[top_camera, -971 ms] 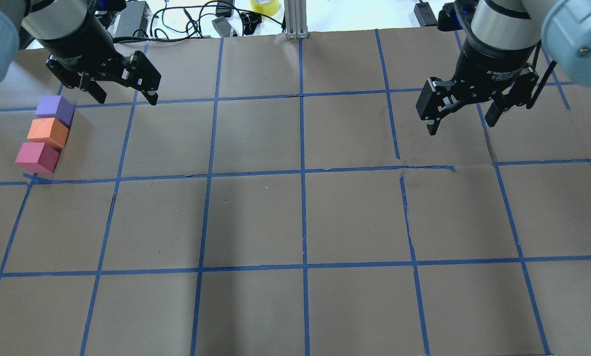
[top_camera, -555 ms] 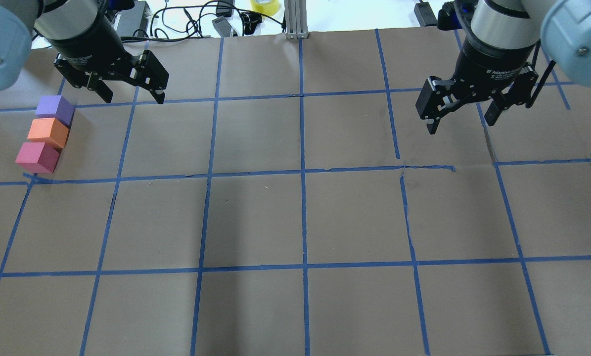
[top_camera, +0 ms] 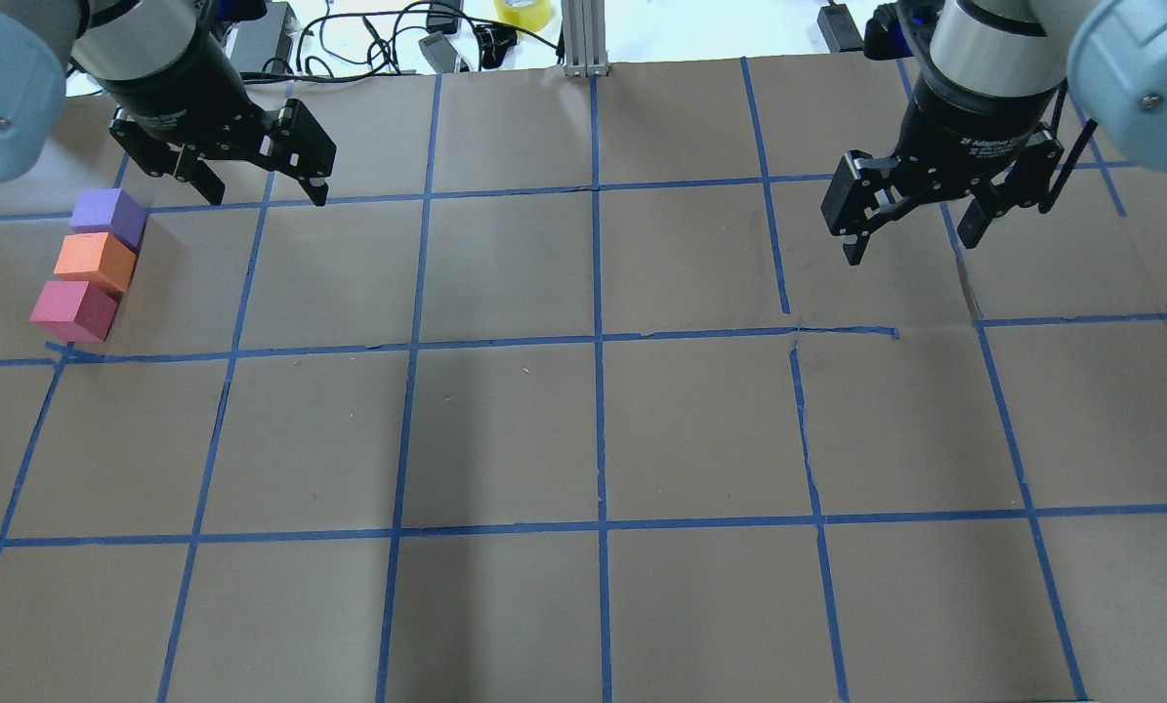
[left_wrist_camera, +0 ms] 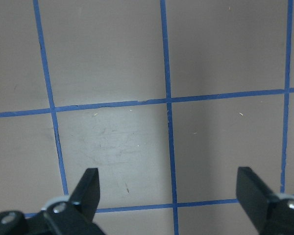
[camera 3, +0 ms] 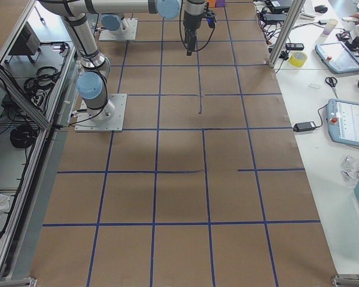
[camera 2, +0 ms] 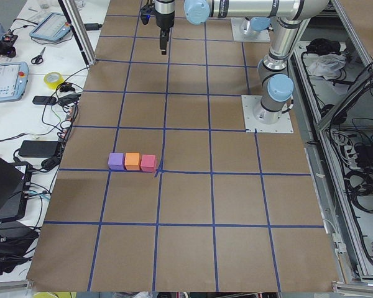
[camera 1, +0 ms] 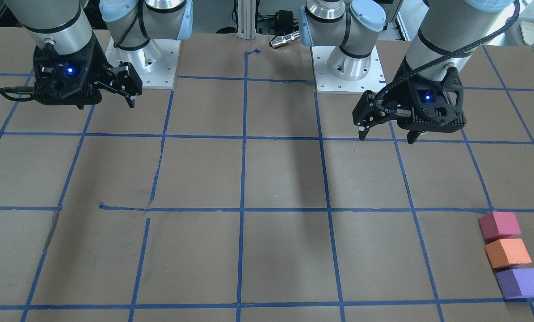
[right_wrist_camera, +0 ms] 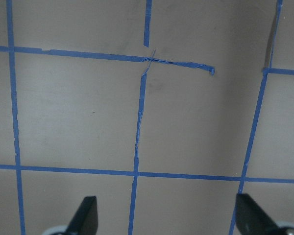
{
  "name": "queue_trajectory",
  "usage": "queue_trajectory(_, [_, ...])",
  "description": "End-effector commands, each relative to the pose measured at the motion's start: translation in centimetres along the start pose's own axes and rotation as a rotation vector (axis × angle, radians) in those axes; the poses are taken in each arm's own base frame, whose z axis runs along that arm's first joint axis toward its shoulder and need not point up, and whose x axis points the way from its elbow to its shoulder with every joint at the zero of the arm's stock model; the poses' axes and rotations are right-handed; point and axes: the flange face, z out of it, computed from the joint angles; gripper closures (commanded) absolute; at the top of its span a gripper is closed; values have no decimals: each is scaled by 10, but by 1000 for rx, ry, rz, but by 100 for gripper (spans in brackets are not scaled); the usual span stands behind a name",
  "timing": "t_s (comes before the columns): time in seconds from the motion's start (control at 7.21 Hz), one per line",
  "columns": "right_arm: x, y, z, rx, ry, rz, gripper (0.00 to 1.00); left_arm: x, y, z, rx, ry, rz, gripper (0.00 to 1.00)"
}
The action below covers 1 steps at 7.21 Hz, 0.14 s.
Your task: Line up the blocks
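Observation:
Three foam blocks lie touching in a straight row at the table's left: purple (top_camera: 106, 217), orange (top_camera: 95, 261), pinkish-red (top_camera: 72, 310). The front-facing view shows them at its lower right: pinkish-red (camera 1: 499, 225), orange (camera 1: 508, 252), purple (camera 1: 519, 282). My left gripper (top_camera: 269, 195) is open and empty, raised to the right of the purple block and apart from it. Its wrist view (left_wrist_camera: 169, 196) shows only paper and tape between the fingers. My right gripper (top_camera: 913, 246) is open and empty above the table's right side.
Brown paper with a blue tape grid (top_camera: 598, 342) covers the table. Cables, a yellow tape roll (top_camera: 522, 12) and a metal post (top_camera: 583, 39) sit beyond the far edge. The arm bases (camera 1: 347, 67) stand on the robot's side.
My left gripper has moved very slightly to the right, away from the blocks, still open. The blocks and the right arm have not moved.

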Motion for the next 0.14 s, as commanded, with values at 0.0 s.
queue_trajectory(0.0, [1,-1,0,-1,2,-1,0,0,1,-1,1,0,0,0])
